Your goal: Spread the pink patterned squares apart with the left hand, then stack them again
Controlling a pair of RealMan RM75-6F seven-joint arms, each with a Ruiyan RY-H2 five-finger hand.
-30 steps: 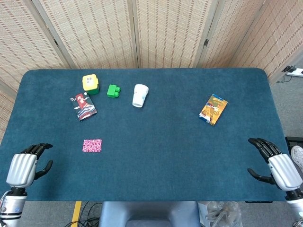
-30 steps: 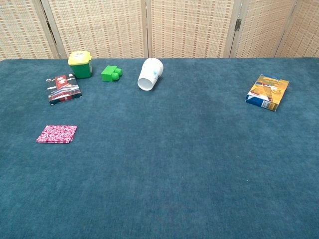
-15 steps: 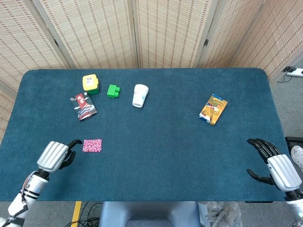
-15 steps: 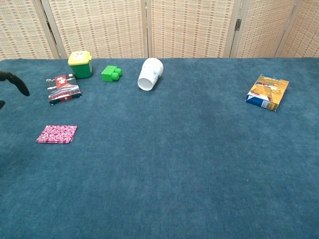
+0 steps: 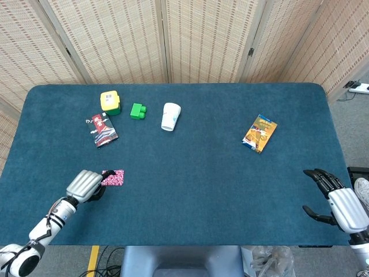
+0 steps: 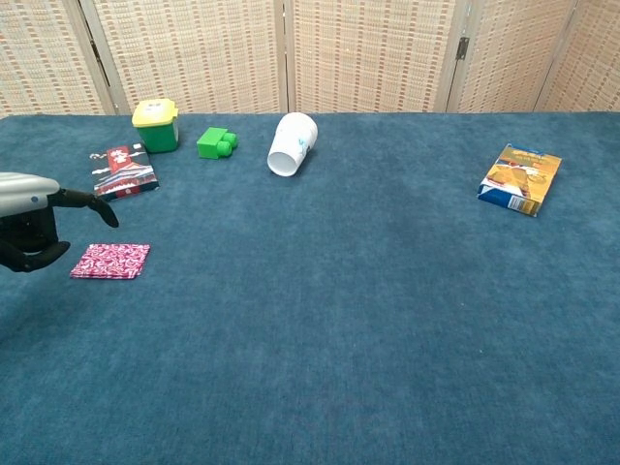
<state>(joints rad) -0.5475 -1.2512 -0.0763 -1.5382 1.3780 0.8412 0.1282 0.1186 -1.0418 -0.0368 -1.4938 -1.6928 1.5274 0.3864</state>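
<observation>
The pink patterned squares (image 5: 115, 177) (image 6: 110, 260) lie as one flat stack on the blue table near its front left. My left hand (image 5: 86, 184) (image 6: 37, 218) hovers just left of the stack, fingers apart and reaching over its left edge, holding nothing. In the chest view the fingertips hang above the stack and do not visibly touch it. My right hand (image 5: 340, 203) hovers open above the table's front right corner, far from the squares. It does not show in the chest view.
At the back left are a yellow-lidded green tub (image 5: 110, 102), a green block (image 5: 138, 111) and a red-and-white packet (image 5: 103, 130). A white paper cup (image 5: 170, 116) lies on its side. An orange snack box (image 5: 259, 133) lies to the right.
My left hand has moved right and forward from the table's front left corner to the pink stack's left edge. The stack and the right hand have stayed put.
</observation>
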